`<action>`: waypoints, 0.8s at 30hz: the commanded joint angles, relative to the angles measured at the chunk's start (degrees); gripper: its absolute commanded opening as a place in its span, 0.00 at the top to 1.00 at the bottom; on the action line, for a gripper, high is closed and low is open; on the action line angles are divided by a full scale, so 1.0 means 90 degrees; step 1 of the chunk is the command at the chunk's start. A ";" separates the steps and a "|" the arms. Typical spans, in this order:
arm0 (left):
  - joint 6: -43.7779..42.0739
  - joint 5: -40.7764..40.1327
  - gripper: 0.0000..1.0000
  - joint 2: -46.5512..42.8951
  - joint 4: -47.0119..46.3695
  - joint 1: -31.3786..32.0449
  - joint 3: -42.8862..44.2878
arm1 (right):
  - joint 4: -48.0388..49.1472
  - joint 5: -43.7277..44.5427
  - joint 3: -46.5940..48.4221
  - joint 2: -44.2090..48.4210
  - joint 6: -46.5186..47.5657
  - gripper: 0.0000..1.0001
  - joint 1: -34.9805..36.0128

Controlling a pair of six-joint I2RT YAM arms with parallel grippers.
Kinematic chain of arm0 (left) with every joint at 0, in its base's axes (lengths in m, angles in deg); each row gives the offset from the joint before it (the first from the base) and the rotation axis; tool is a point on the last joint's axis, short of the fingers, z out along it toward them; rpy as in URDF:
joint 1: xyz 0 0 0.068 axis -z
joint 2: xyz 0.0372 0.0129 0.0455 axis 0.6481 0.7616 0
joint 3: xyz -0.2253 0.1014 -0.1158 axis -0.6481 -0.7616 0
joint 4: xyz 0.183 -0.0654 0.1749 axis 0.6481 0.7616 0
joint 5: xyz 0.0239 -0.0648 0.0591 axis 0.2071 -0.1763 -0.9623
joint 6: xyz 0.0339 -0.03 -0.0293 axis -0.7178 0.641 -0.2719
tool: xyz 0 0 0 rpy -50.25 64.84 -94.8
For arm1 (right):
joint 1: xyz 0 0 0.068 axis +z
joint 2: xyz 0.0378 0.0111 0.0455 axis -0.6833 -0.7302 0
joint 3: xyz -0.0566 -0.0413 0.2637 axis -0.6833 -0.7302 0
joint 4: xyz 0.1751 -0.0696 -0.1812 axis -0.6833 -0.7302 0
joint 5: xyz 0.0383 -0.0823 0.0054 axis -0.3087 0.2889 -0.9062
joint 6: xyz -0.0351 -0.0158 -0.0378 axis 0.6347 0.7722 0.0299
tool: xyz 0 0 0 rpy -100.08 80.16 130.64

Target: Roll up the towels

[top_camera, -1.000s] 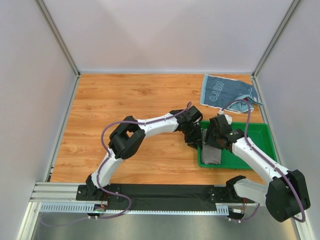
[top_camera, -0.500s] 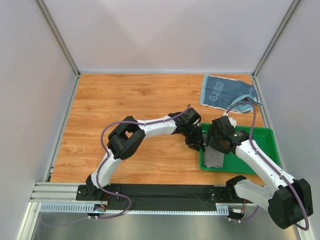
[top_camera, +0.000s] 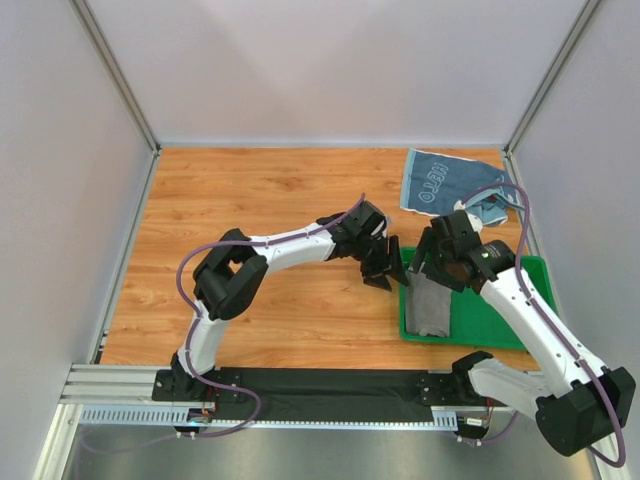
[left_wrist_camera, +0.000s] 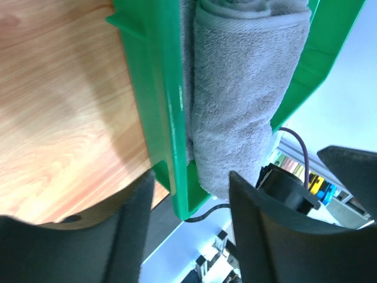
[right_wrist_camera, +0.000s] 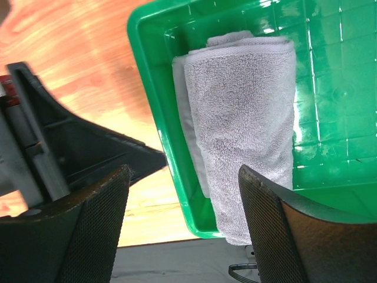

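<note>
You were working on a wooden tabletop (top_camera: 250, 200) boxed in by pale walls (top_camera: 330, 70) on the left, far and right sides. A green tray (top_camera: 500, 310) sat at the near right of it.

One grey towel (top_camera: 430, 308) lay rolled in the tray, tight along the left wall and running near to far. In the right wrist view the roll (right_wrist_camera: 247, 118) filled the left strip of the tray (right_wrist_camera: 330, 88), and its near end lay over the near rim. The left wrist view showed the same roll (left_wrist_camera: 241, 100) pressed against the inside of the tray's left wall (left_wrist_camera: 156, 88).

A blue towel (top_camera: 445, 185) with white lettering lay unrolled in the far right corner, beyond the tray, a little rumpled at its right edge.

Your left pincer (top_camera: 380, 268) hung just outside the tray's left wall, with its fingers (left_wrist_camera: 132, 230) apart and nothing between them. Your right pincer (top_camera: 432, 272) hung over the far end of the grey roll. Its fingers (right_wrist_camera: 88, 230) were spread wide and held nothing, and the roll showed below the gap. The two pincers stood near each other, with the tray's left wall between them.
</note>
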 commanded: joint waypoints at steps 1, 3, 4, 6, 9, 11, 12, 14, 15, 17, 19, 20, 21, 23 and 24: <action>-0.0178 0.0102 0.42 -0.0452 -0.0045 -0.0024 -0.0231 | -0.0206 0.0162 0.0227 -0.0195 0.0031 0.25 -0.0026; -0.0197 -0.0005 0.45 -0.0521 -0.0065 -0.0014 -0.0406 | -0.0079 0.0074 0.0430 -0.0351 0.0177 0.25 -0.0250; -0.0207 -0.0034 0.48 -0.0570 -0.0055 -0.0014 -0.0456 | -0.0050 -0.0023 0.0538 -0.0429 0.0274 0.25 -0.0377; -0.0256 -0.0093 0.50 -0.0570 -0.0026 0.0015 -0.0553 | 0.0038 -0.0160 0.0763 -0.0731 0.0556 0.25 -0.0855; -0.0285 -0.0112 0.57 -0.0502 -0.0046 0.0083 -0.0564 | 0.0058 -0.0551 0.1290 -0.1268 0.0947 0.25 -0.1587; -0.0295 -0.0123 0.61 -0.0414 -0.0055 0.0122 -0.0534 | 0.0077 -0.0766 0.1661 -0.1677 0.1133 0.26 -0.2065; -0.0276 -0.0113 0.65 -0.0365 -0.0065 0.0161 -0.0476 | 0.0087 -0.0795 0.1769 -0.1824 0.1270 0.26 -0.2213; -0.0256 -0.0064 0.66 -0.0190 -0.0094 0.0239 -0.0301 | 0.0048 -0.0776 0.2169 -0.2321 0.1388 0.26 -0.2515; -0.0227 -0.0045 0.66 -0.0112 -0.0094 0.0278 -0.0222 | 0.0058 -0.0776 0.2277 -0.2488 0.1436 0.27 -0.2604; -0.0188 -0.0015 0.66 0.0113 -0.0114 0.0347 0.0060 | 0.0155 -0.0873 0.2560 -0.2977 0.1505 0.27 -0.2955; -0.0120 0.0053 0.66 0.0327 -0.0123 0.0464 0.0246 | 0.0301 -0.1020 0.2736 -0.3289 0.1525 0.27 -0.3112; -0.0110 0.0063 0.67 0.0406 -0.0124 0.0493 0.0450 | 0.0321 -0.1049 0.2988 -0.3649 0.1535 0.27 -0.3258; -0.0090 0.0111 0.67 0.0474 -0.0133 0.0552 0.0539 | 0.0351 -0.1108 0.3106 -0.3826 0.1554 0.28 -0.3317; -0.0051 0.0189 0.67 0.0611 -0.0182 0.0601 0.0744 | 0.0380 -0.1118 0.3389 -0.4371 0.1574 0.28 -0.3444; -0.0041 0.0287 0.67 0.0641 -0.0260 0.0630 0.0784 | 0.0341 -0.1108 0.3691 -0.4549 0.1593 0.28 -0.3483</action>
